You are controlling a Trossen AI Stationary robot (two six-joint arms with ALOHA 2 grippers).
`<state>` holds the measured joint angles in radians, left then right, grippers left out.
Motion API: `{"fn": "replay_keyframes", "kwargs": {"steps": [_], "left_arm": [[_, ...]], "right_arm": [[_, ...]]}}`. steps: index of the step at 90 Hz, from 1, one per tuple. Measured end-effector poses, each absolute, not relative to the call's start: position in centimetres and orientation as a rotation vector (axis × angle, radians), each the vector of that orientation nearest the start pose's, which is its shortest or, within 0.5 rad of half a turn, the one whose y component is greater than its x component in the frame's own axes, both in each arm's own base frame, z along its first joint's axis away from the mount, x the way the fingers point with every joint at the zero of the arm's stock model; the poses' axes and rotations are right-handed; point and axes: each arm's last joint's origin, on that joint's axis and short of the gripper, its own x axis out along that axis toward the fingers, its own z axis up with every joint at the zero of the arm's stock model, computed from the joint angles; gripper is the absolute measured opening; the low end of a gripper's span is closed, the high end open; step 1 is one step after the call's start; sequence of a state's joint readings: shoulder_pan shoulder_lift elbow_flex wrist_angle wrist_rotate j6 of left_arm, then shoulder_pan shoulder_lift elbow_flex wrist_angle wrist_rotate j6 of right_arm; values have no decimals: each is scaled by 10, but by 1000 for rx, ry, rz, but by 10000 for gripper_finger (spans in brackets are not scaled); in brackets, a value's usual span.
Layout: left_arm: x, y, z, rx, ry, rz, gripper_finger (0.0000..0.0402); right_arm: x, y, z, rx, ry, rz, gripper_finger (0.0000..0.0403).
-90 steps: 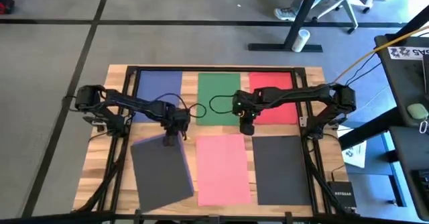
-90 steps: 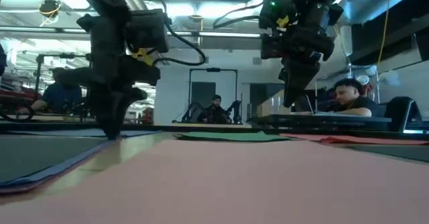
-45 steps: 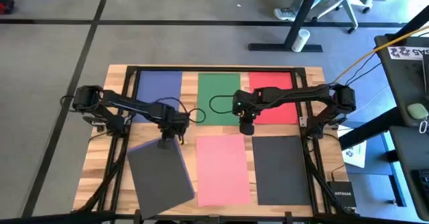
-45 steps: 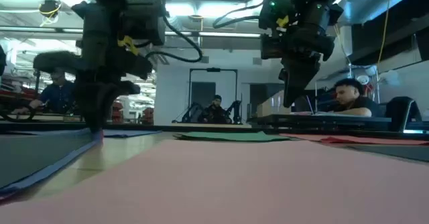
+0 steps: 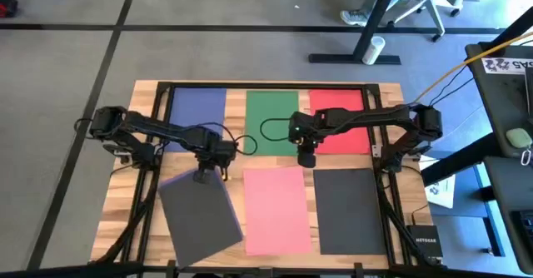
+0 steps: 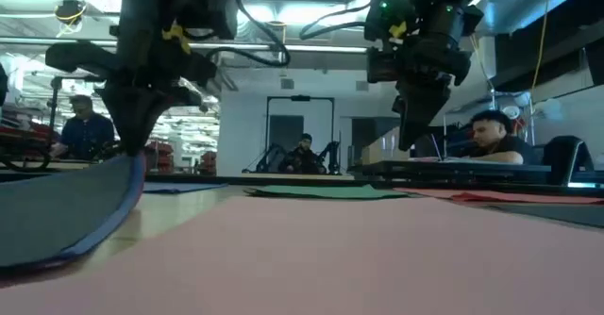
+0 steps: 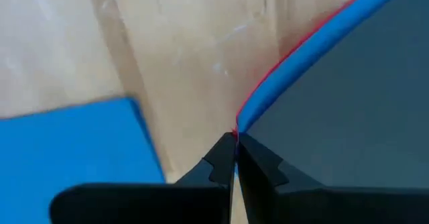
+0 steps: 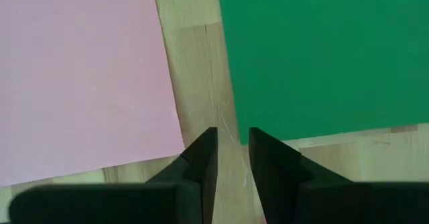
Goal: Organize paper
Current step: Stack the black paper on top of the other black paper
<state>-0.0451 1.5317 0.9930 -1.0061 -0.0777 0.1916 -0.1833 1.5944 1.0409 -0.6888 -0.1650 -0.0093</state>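
- Wooden table [image 5: 125, 203], pale planks, a black frame running round the working area. It stands on grey carpet crossed by dark lines.
- Far row of paper, from my left to my right: blue sheet [image 5: 198, 106], green sheet [image 5: 271, 111], red sheet [image 5: 341, 120]. All lie flat, with strips of bare wood between them.
- Near row: salmon pink sheet [image 5: 278, 210] in the middle, flat; dark grey sheet [image 5: 350, 210] beside it on my right, flat and square to the table.
- On my left of the near row is a skewed stack [image 5: 200, 215], turned out of line with the rest. Its top sheet is dark grey; the wrist view shows a blue edge and a thin red edge beneath it.
- My left gripper [image 5: 202, 176] is at the far corner of that stack. The jaws are pinched tight on the corner, the fingertips meeting over the sheet edges in the wrist view.
- From table height the held corner curls up off the wood and the stack sags away below my left gripper.
- My right gripper [image 5: 306, 157] hangs above the bare wood between the green and salmon pink sheets. Its jaws stand slightly apart with nothing between them; wood grain shows through the gap.
- A black cable loop [image 5: 271, 129] hangs above the green sheet.
- Room beyond: bright ceiling lights, desks, seated people in the distance. An office chair [image 5: 420, 3] and a white cylinder [image 5: 376, 48] sit on the floor past the table's far side.
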Motion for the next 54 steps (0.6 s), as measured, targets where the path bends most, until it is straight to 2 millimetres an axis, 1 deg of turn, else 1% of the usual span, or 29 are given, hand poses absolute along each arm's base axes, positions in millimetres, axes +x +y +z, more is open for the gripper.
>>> {"fn": "replay_keyframes", "kwargs": {"steps": [11, 24, 43, 54], "left_arm": [[249, -11, 207, 268, 1502, -116, 0], [240, -9, 225, 235, 1425, -77, 0], [225, -3, 249, 176, 1313, -18, 0], [217, 1, 257, 150, 1271, 4, 0]], "right_arm": [[294, -50, 199, 207, 1216, -11, 74], [296, -49, 200, 225, 1185, 16, 74], [307, -48, 205, 281, 1053, 90, 74], [319, -41, 212, 289, 931, 144, 74]]}}
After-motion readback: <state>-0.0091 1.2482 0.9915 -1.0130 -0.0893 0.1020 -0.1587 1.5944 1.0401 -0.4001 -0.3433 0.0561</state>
